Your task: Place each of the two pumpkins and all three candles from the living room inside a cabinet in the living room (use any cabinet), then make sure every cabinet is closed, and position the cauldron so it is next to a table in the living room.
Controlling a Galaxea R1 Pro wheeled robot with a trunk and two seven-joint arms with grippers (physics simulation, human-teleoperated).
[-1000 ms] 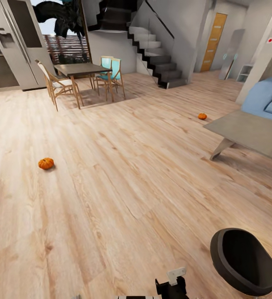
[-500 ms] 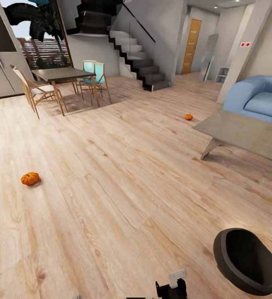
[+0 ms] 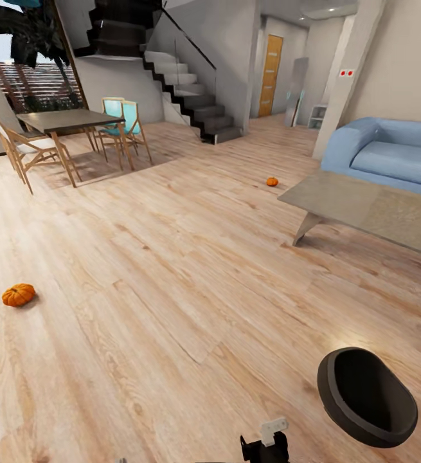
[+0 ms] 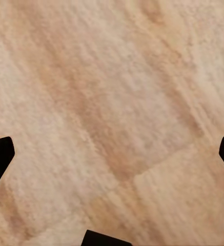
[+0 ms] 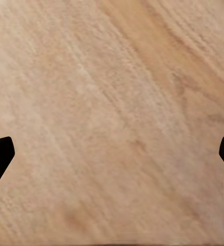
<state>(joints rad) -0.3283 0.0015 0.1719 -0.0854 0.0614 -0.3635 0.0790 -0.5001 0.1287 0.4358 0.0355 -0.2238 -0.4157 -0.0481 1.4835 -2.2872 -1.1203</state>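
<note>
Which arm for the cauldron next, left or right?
Right, probably. The cauldron lies on the floor at the robot's right front. Both grippers, left and right, are open over bare floor.

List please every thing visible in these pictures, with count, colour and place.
pumpkins: 2, orange, one on the floor at left, one on the floor beyond the coffee table
cauldron: 1, black, floor near right
coffee table: 1, grey, right
sofa: 1, blue, behind the table
dining table: 1, dark, far left
chairs: several, wooden, some teal
staircase: 1, dark, far centre
door: 1, orange, far
left gripper: black fingertips apart, over floor
right gripper: black fingertips apart, over floor
</note>
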